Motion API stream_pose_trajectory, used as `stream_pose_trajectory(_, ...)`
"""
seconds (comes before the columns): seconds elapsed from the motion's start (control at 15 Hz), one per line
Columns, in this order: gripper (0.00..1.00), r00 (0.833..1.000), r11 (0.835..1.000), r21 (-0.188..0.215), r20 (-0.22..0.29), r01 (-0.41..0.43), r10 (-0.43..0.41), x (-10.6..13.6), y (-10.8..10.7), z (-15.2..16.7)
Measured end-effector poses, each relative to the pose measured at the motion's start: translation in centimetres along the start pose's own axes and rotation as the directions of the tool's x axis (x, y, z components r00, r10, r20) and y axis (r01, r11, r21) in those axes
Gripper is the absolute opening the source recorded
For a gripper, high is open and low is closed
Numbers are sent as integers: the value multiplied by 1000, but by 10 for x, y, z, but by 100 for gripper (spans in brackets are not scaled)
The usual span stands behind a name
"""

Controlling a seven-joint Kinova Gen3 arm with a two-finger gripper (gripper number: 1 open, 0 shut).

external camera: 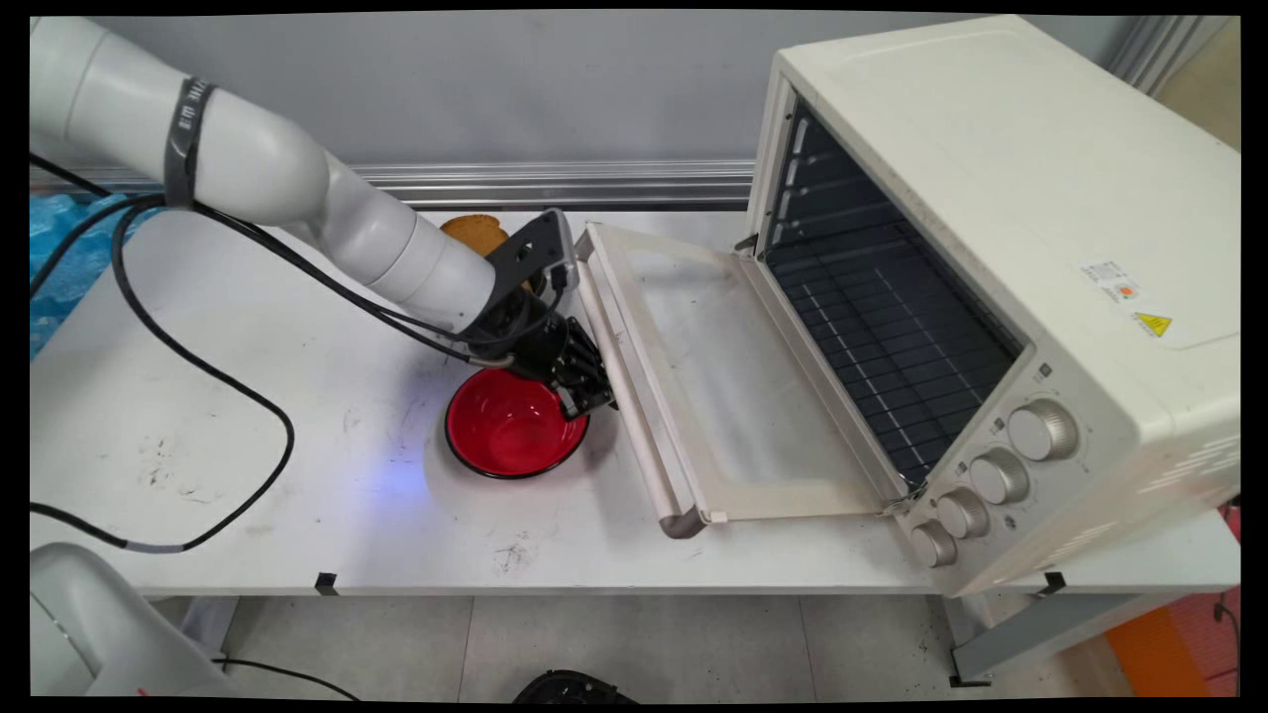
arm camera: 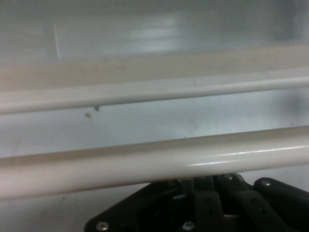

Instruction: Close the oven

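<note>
Moving with the gripper (external camera: 586, 388) low against the handle (external camera: 634, 436) of the oven's (external camera: 991, 198) dropped-open door (external camera: 733, 396), over a red bowl's (external camera: 505, 431) right rim on the surface (external camera: 248, 446). It is clenched.

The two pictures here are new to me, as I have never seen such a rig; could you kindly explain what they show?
The machine is a white robot arm with a black two-finger end effector at its tip.

The wide picture comes from a fixed camera above the near side of a white table. The close picture comes from a camera on the hand, looking along the end effector.

On the table stands a cream toaster oven, its door folded down flat. Beside the door sits a red bowl; the end effector is over its far rim, right next to the door's handle bar. That bar fills the close picture. A brown, bread-like item lies behind the arm.

Nothing appears to be held; the end effector is shut.
</note>
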Motion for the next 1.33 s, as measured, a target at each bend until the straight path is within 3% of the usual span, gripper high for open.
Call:
stream_pose_trajectory(0.6, 0, 997, 1000, 2, -80, 11, -11, 24, 6, -17)
stream_pose_trajectory(1.33, 0, 982, 1000, 20, -189, 17, -13, 75, 11, -25)
